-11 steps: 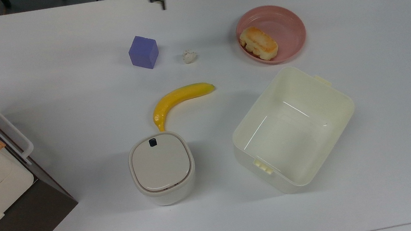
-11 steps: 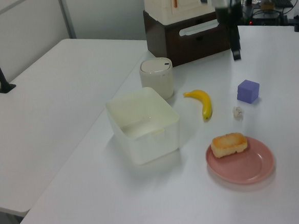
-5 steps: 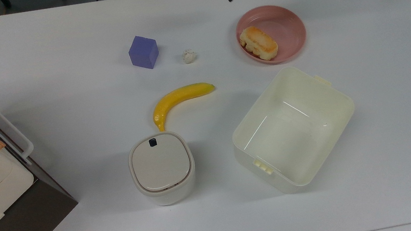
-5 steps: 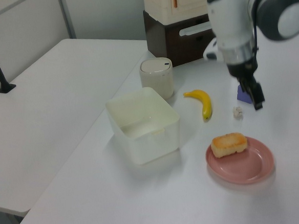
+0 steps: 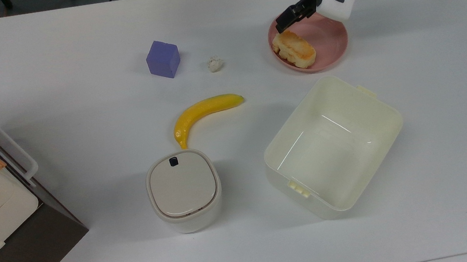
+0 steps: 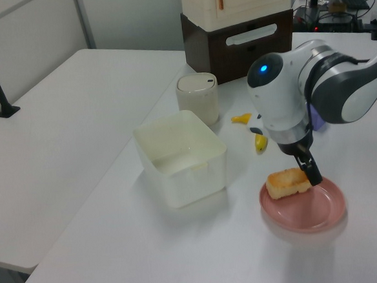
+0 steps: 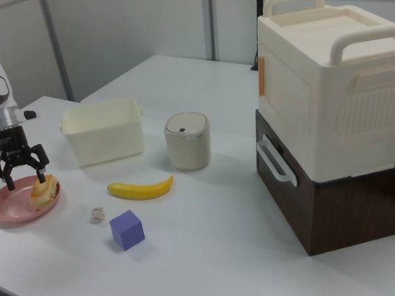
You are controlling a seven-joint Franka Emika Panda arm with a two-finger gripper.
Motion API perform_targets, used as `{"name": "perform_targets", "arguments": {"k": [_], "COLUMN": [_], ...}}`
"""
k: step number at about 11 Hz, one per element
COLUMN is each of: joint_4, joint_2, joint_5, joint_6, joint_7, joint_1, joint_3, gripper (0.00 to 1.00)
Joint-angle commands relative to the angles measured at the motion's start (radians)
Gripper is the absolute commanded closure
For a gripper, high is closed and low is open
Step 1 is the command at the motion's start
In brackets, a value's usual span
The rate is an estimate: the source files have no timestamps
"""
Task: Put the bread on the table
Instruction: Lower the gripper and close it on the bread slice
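Right view shows the gripper (image 7: 19, 168) spread wide and empty, the bread (image 7: 43, 190) just below it; descending off-centre could tip the pink plate (image 7: 4, 210)

Bread (image 5: 294, 49) toasted, ridged; table (image 5: 71, 44) smooth, matt white.

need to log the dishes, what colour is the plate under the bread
Pink; the plate shows best in the top view.
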Motion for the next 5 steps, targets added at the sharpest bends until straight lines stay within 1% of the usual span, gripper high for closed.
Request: {"name": "perform_targets", "arguments": {"k": [1,3,5], "joint_4": [0.028,0.028,0.035], "joint_2": [0.017,0.037,0.049], "joint_5": [-0.022,-0.050,-0.059], "joint_6": [-0.003,-0.003,-0.003], "joint_7": [0.012,0.014,0.012], "joint_1": [-0.007,-0.008,-0.019], "joint_3": [-0.002,-0.002,-0.002], "gripper": [0.00,0.01,0.01]}}
